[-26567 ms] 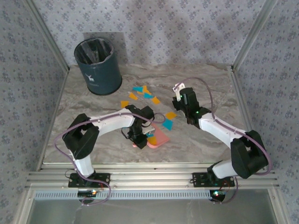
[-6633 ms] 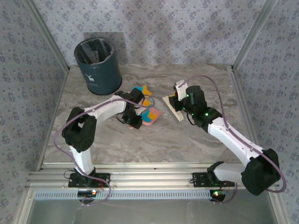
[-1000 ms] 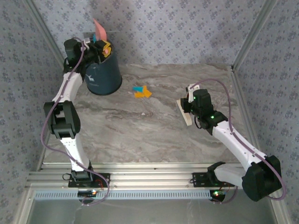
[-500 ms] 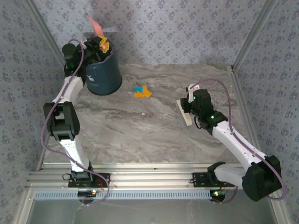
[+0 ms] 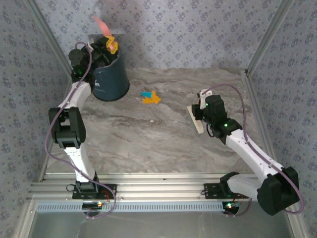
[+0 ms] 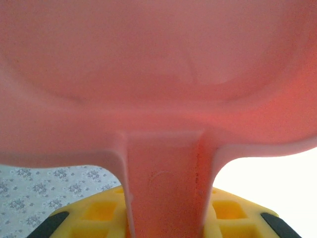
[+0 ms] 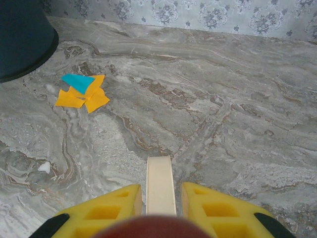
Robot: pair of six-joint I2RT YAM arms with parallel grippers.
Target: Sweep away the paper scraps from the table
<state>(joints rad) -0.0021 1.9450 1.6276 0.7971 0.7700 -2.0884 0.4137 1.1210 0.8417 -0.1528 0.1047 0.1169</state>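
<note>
Left arm: it reaches to the far left corner of the bench [image 5: 148, 144], and the left hand [image 5: 106, 47] sits at the mouth of the dark blue bin [image 5: 110, 79]. This hand is clamped narrow on the stem of a pink dustpan [image 5: 101, 25]. The pan stands up above the bin rim and tilts against the patterned wall. In the left wrist view the pink stem runs down between the two yellow fingers [image 6: 99, 213], with the pan's broad underside spread across the top.

Right arm: it extends over the right half of the bench. The right hand [image 5: 200, 111] is closed on a flat cream scraper [image 5: 196, 120], whose edge points out ahead of the fingers. Whether its tip touches the bench cannot be told.

Paper scraps [image 5: 150, 97]: a small cluster lies on the bench just right of the bin (several orange bits overlapping, one turquoise bit on top). It lies well apart from the scraper, to its left. A tiny white speck [image 7: 44, 167] lies on the marble nearer the arms.
</note>
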